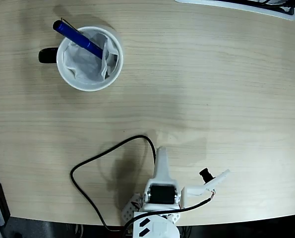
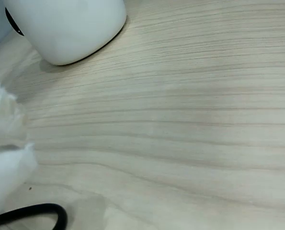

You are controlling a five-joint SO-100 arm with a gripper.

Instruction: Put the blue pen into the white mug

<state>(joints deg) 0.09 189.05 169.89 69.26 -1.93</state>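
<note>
One white arm sat folded at six o'clock in the fixed view, its gripper [image 1: 162, 154] empty and well apart from the mug; whether its jaws were parted I could not tell. A black cable [image 1: 95, 161] looped beside it. Farther off, at eleven o'clock, the blue pen [image 1: 78, 37] leaned inside the white mug [image 1: 115, 67].
</note>
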